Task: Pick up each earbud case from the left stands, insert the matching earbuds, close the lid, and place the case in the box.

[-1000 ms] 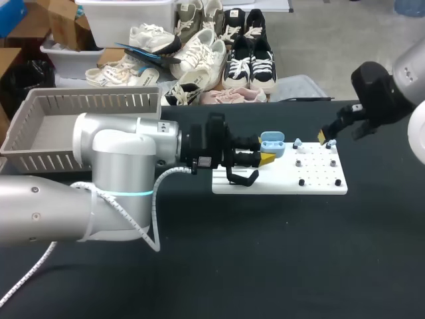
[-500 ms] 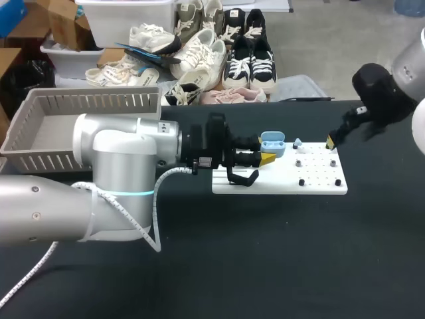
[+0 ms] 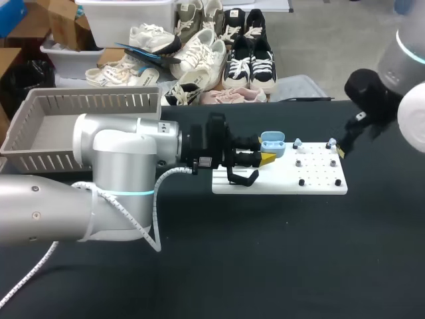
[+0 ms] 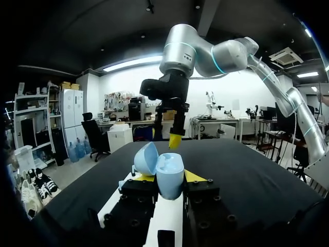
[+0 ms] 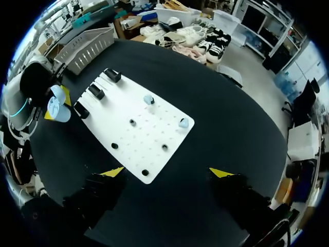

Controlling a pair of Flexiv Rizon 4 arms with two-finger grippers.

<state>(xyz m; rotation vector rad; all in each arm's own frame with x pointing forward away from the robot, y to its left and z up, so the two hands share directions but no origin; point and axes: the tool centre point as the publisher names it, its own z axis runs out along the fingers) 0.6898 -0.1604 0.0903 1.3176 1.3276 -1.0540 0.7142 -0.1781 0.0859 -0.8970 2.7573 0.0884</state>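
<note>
A light blue earbud case with its lid up is held above the middle of the white board; my left gripper is shut on it. In the left wrist view the case sits between the yellow fingertips. Two light blue earbuds stand on pegs along the board's far edge. My right gripper hangs open over the board's right end. From its wrist I look down on the board, both earbuds and the held case.
A grey slatted box stands at the table's back left, behind my left arm. Black stands line the board's left end, and small black pegs dot its right half. Dark tabletop lies in front of the board.
My right gripper has moved right and slightly down, from above the board's far edge to its right end. The left arm and the case have stayed put.
</note>
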